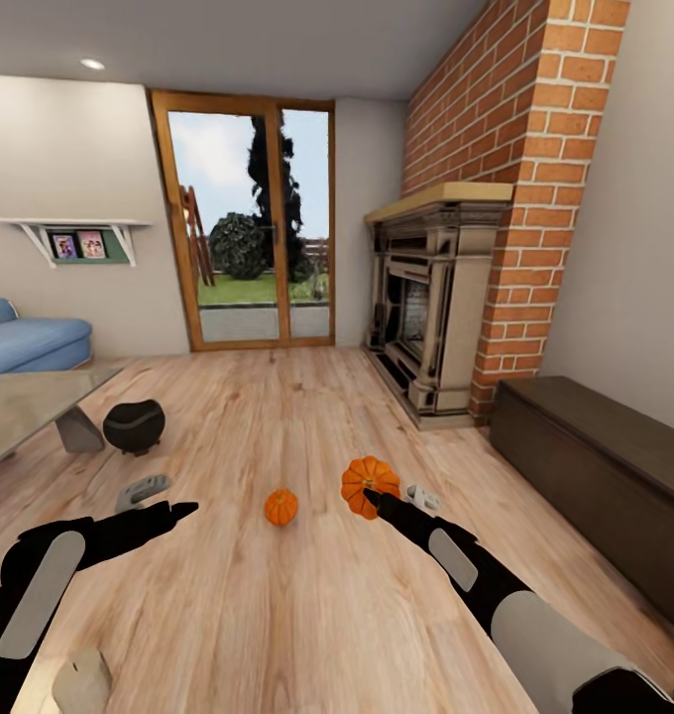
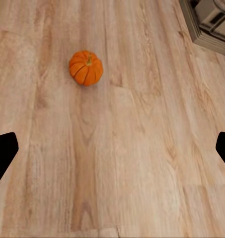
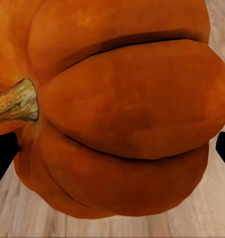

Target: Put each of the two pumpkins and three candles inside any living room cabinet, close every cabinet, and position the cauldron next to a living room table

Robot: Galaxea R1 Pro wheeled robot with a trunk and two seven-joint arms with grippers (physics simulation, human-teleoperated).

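Two orange pumpkins lie on the plank floor: a small one and a larger one. My right gripper is open and right up against the larger pumpkin, with a fingertip showing at each side of it. My left gripper hangs open over bare floor, short of the small pumpkin. The black cauldron sits on the floor beside the table. A beige candle stands by my left arm. The dark cabinet, its front shut, runs along the right wall.
A brick chimney with an ornate fireplace stands ahead on the right. Glass doors fill the far wall and a blue sofa sits at the far left. Open floor lies between table and cabinet.
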